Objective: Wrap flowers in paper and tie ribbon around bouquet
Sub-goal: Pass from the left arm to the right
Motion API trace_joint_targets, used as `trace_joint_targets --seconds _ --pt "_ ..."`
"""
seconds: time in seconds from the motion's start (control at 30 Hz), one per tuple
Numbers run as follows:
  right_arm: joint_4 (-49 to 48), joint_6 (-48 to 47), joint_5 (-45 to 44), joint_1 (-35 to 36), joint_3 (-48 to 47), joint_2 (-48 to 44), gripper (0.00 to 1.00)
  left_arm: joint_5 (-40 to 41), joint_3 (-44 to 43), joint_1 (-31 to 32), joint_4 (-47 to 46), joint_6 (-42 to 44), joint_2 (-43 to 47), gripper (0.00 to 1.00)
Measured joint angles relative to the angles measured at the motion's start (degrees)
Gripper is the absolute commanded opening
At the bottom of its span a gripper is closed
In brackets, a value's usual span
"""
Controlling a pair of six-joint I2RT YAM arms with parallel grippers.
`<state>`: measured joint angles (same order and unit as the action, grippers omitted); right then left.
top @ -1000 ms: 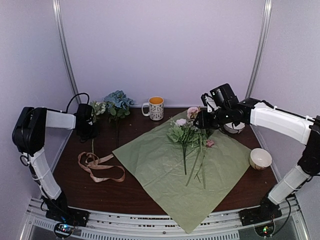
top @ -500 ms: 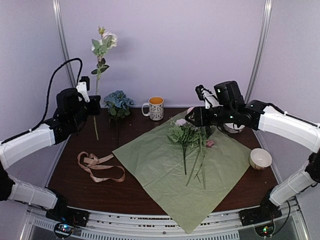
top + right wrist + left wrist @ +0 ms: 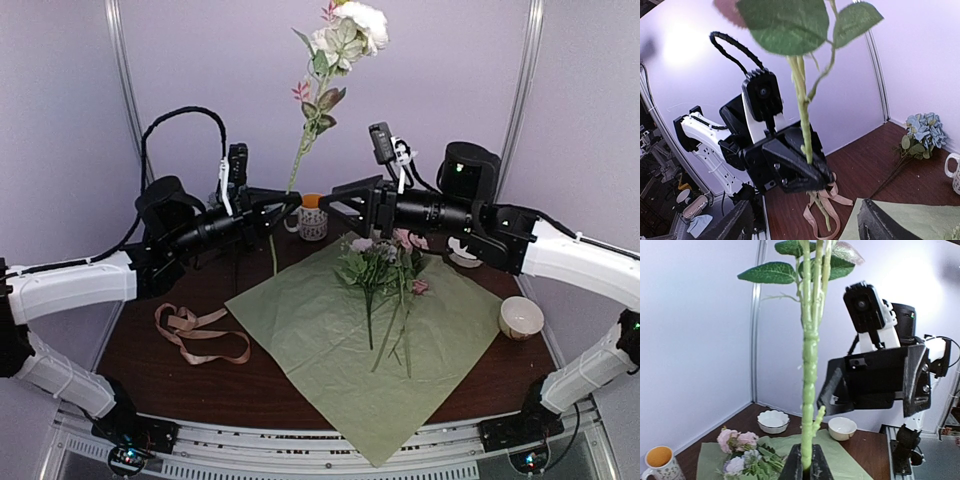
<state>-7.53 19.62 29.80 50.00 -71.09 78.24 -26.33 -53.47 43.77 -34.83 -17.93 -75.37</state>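
My left fingers (image 3: pixel 288 200) are clamped on the stem of a white rose (image 3: pixel 305 140), holding it upright in the air over the back of the worktop (image 3: pixel 150 370). Its bloom shows at the top of the overhead view. Both wrist cameras lose it and show only stem and blurred leaves. My right fingers (image 3: pixel 338 200) stand wide open just right of that stem, holding nothing; I cannot tell whether a tip brushes it. The other flowers (image 3: pixel 375 265) lie on the sage-green paper (image 3: pixel 320 340). My left arm (image 3: pixel 70 285) hides the blue hydrangea (image 3: pixel 922 131) from above; the right wrist view shows it lying on the worktop. The mug (image 3: pixel 312 225) is partly covered, as is a bowl (image 3: pixel 462 256). The ribbon (image 3: pixel 200 335) lies left of the paper.
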Motion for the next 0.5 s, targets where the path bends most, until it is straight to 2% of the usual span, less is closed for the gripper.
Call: trace_joint_targets --seconds 0.17,0.23,0.3,0.47,0.5 --pt "-4.2 0.3 0.2 0.0 -0.7 0.8 0.73 -4.8 -2.2 2.9 -1.1 -0.9 -3.3 0.00" --pt "-4.9 0.3 0.1 0.0 -0.7 1.1 0.69 -6.1 -2.8 3.9 -1.4 -1.3 -4.4 0.00" --pt "-5.3 0.3 -0.2 0.0 -0.7 1.3 0.54 -7.3 -3.4 4.7 -1.6 -1.7 -5.4 0.00" --pt "-6.1 0.3 -0.3 0.0 -0.7 1.5 0.00 -8.6 -4.2 5.6 -1.6 -2.4 -7.0 0.00" --pt "-6.4 0.4 -0.5 0.3 -0.7 1.5 0.00 -8.6 -4.2 5.6 -1.6 -2.6 -7.2 0.00"
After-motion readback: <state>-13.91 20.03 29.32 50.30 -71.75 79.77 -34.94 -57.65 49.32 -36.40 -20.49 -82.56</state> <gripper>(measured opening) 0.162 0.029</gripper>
